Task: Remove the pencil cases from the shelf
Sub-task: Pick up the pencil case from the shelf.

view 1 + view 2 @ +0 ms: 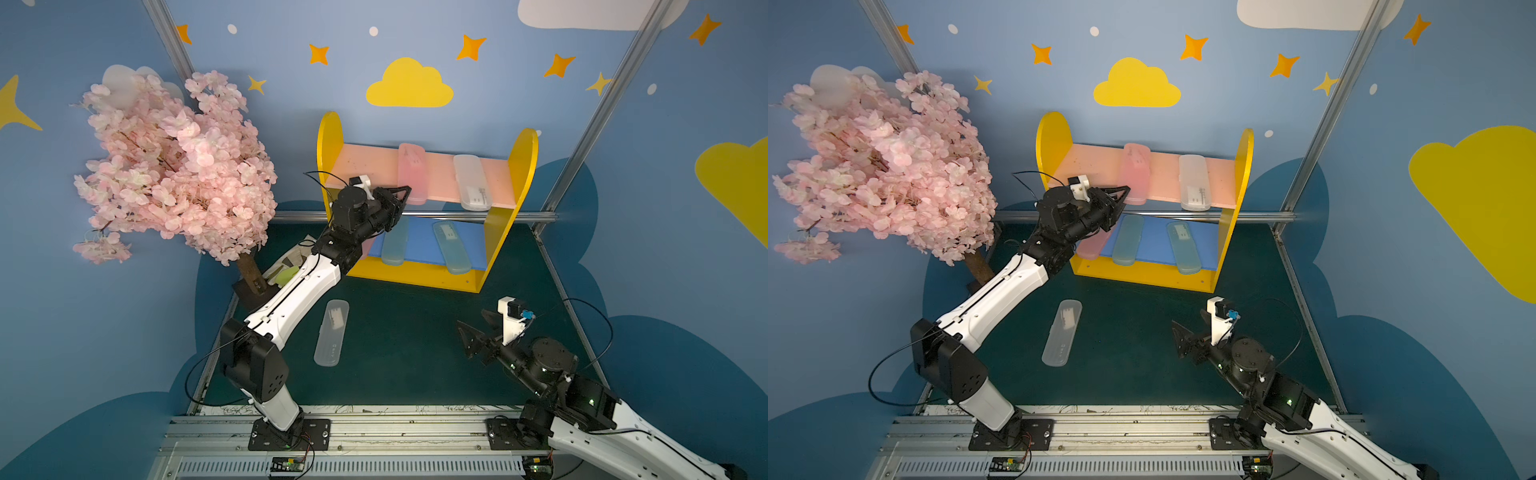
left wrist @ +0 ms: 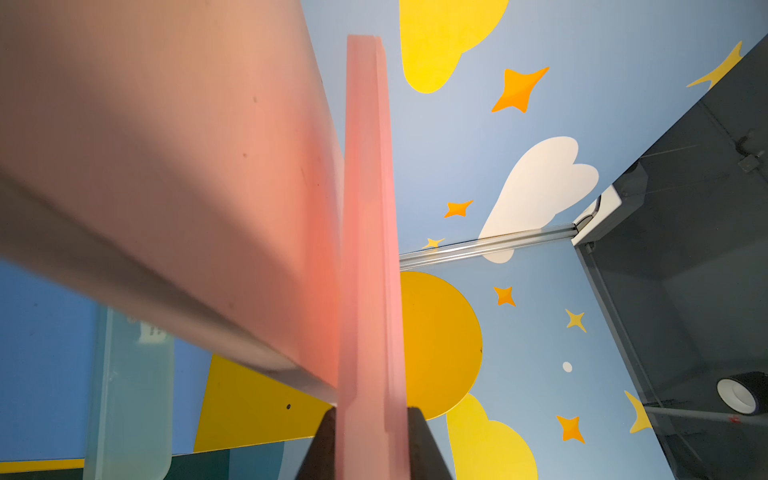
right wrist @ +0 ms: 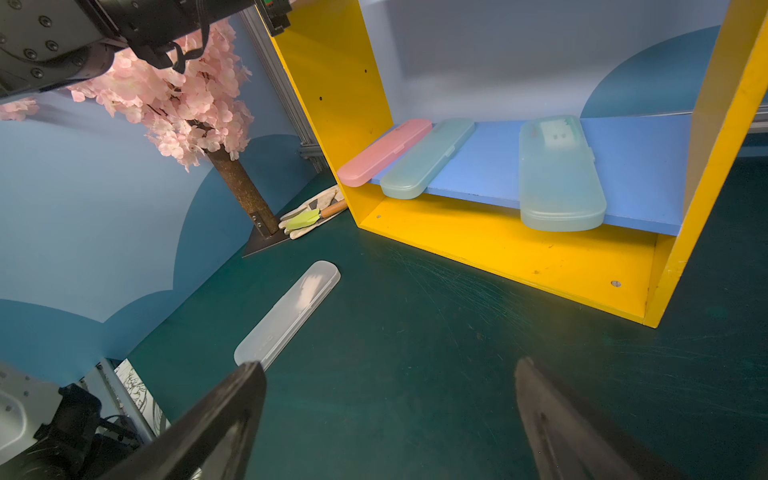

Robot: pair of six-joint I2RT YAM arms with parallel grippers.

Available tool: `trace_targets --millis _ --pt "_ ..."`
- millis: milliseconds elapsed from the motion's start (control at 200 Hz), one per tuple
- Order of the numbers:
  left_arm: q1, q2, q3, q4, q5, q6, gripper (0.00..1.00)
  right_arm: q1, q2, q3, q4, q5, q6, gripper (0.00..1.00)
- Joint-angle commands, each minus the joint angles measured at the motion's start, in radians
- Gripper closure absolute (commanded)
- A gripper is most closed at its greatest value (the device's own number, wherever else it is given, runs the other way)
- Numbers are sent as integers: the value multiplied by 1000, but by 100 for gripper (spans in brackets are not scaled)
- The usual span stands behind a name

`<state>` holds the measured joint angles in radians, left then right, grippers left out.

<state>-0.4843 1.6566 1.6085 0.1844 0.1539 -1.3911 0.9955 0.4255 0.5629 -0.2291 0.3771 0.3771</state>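
Observation:
The shelf (image 1: 521, 166) stands at the back of the table with its yellow side panels. On its pink upper board lie a pink pencil case (image 1: 411, 166) and a frosted white one (image 1: 471, 183). My left gripper (image 1: 407, 192) is shut on the pink case's near end; in the left wrist view the case's edge (image 2: 370, 249) runs between the fingers (image 2: 324, 449). Two pale blue cases (image 1: 395, 245) (image 1: 451, 247) and a pink one (image 3: 384, 151) rest on the blue lower board. A frosted case (image 1: 331, 332) lies on the table. My right gripper (image 1: 471, 328) hangs open, holding nothing.
A pink blossom tree (image 1: 174, 166) on a brown trunk fills the back left. A beige glove with a green trowel (image 3: 309, 216) lies at its foot beside the shelf. Metal frame posts (image 1: 598, 116) rise at the corners, and a rail (image 1: 374, 428) runs along the front.

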Motion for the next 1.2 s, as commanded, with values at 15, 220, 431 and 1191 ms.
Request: trace_targets --millis 15,220,431,1191 --pt "4 -91 -53 65 34 51 91 -6 -6 30 -8 -12 -14 1" --pt "4 -260 -241 130 71 85 94 -5 27 51 22 -94 -11 1" --pt "4 -471 -489 149 151 91 97 -9 77 85 69 -167 83 1" --pt "-46 -1088 -1039 143 257 189 97 -119 371 181 468 -572 500 11"
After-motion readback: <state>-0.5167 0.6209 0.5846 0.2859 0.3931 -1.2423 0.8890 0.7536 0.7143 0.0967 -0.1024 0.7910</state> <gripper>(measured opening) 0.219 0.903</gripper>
